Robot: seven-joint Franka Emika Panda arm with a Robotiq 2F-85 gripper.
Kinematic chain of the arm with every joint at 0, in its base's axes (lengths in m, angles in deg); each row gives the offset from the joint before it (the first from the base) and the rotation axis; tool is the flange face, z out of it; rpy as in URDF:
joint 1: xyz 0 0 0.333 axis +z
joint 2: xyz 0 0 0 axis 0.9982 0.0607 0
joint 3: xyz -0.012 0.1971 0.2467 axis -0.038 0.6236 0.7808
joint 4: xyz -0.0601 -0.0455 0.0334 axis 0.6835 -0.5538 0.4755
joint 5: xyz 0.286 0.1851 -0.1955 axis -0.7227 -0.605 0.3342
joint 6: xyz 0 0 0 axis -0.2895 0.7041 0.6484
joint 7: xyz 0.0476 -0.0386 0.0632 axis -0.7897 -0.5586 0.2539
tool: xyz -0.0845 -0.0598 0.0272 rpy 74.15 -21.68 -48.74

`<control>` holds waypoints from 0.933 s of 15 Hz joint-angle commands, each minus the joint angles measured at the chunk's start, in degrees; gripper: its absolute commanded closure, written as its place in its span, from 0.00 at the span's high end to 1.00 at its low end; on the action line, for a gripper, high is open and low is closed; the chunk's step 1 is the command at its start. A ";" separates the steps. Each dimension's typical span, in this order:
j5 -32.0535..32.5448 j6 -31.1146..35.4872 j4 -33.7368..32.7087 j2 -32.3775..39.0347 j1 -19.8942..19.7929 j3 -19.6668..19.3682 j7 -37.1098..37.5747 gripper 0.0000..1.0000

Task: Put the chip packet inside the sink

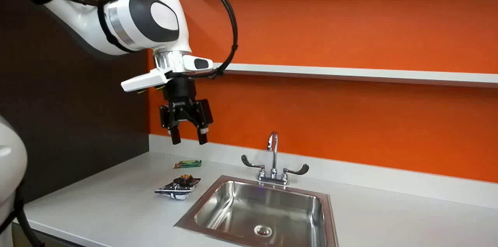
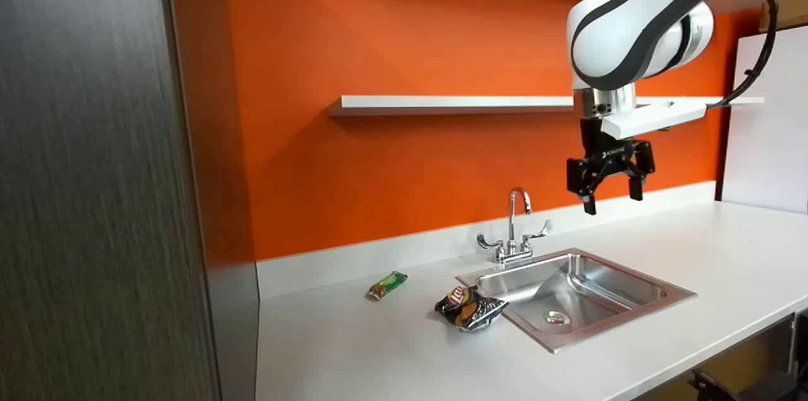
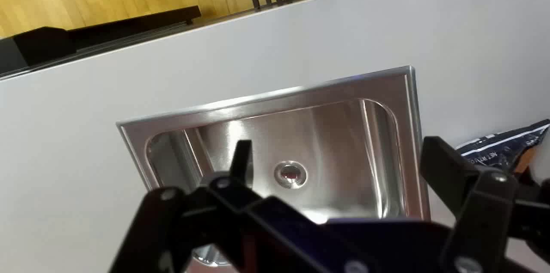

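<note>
The chip packet is a crumpled black bag with a red-and-yellow logo and silvery edges. It lies on the counter beside the sink in both exterior views (image 1: 177, 188) (image 2: 470, 311). In the wrist view the chip packet (image 3: 494, 149) is cut off at the right edge and partly hidden by a finger. The steel sink shows its rim in all views (image 1: 330, 219) (image 2: 618, 320) (image 3: 343, 92); its basin holds nothing that I can see. My gripper (image 1: 189, 140) (image 2: 612, 200) (image 3: 337, 150) is open and empty, pointing down, well above the counter. The wrist view looks down over the basin between the fingers.
A small green packet (image 1: 188, 164) (image 2: 387, 285) lies near the back wall beyond the chip packet. A chrome two-handled faucet (image 1: 274, 161) (image 2: 512, 230) stands at the sink's back edge. A white shelf (image 1: 350, 72) (image 2: 454, 104) runs along the orange wall. A dark panel (image 1: 78, 103) (image 2: 95, 167) bounds one side.
</note>
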 commanded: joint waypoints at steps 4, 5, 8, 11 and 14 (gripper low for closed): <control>-0.53 0.54 -0.32 1.03 1.23 -0.60 -0.81 1.00; -1.51 0.93 -0.66 2.17 2.33 -0.94 -2.03 1.00; -4.38 2.82 -1.70 6.47 5.68 -1.19 -4.00 1.00; -7.29 6.58 -3.36 12.71 8.35 -0.67 -4.41 1.00; -8.36 11.10 -6.24 19.85 9.75 0.00 -3.77 1.00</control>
